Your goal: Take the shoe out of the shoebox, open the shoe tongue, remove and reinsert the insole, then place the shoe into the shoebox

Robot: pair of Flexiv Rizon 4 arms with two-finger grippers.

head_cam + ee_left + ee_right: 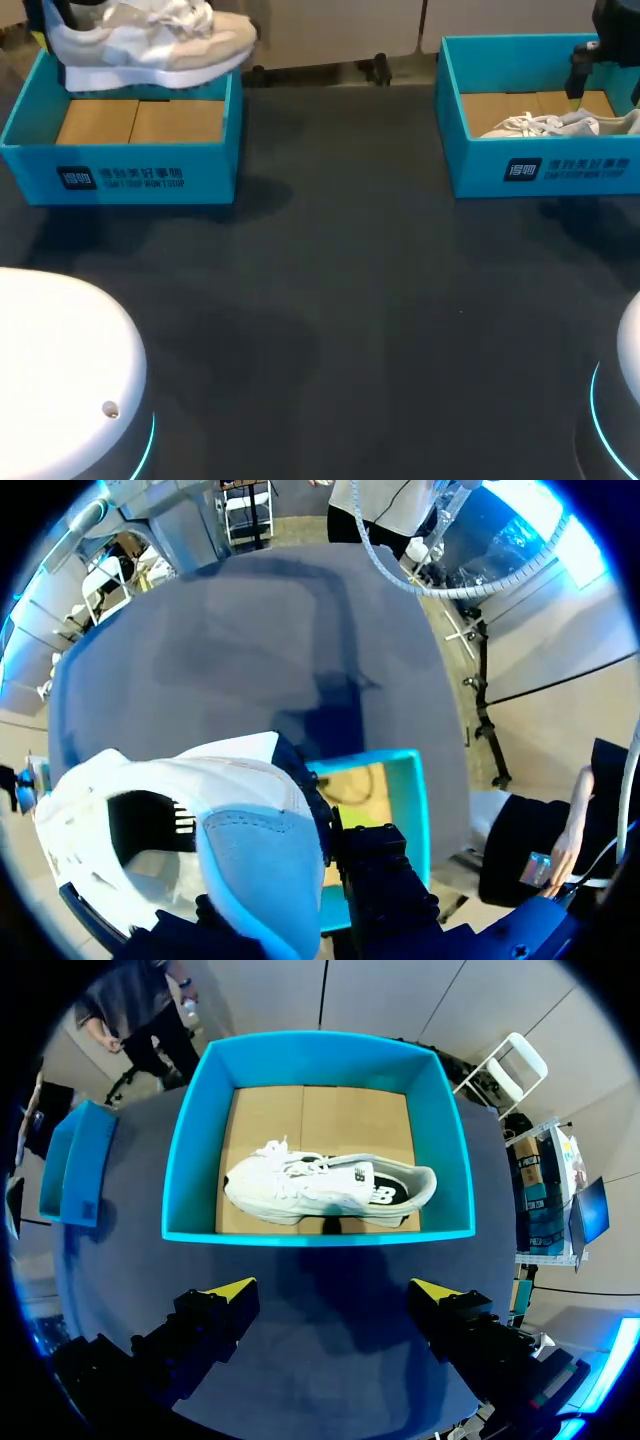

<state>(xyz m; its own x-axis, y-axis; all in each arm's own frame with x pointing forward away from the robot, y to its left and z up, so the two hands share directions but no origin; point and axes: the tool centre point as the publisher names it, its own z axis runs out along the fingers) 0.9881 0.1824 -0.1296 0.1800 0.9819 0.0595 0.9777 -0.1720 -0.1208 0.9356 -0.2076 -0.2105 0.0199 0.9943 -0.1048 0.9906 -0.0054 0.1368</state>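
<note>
1. The left gripper (300, 905) is clamped on the beige shoe (150, 42) at the heel end. A yellow tip shows beside the heel, and the shoe hangs in the air with a dark finger on each side, so I'd call that a proper hold.
2. The shoe sits right between those fingers, roughly level and sole down, with the left shoebox (120, 170) just under it. My guess is it's held clear of the walls so it can go out to open table for the tongue and insole bit.
3. Looks: cream and white upper, thick white sole, loose laces, greyish heel patch, collar gaping toward the wrist camera.
4. The right gripper (333, 1298) is spread wide with nothing in it. Ahead of its fingers is the right shoebox (188, 1160) with a white shoe (325, 1188) standing on its sole, untouched. Probably just parked there.
</note>
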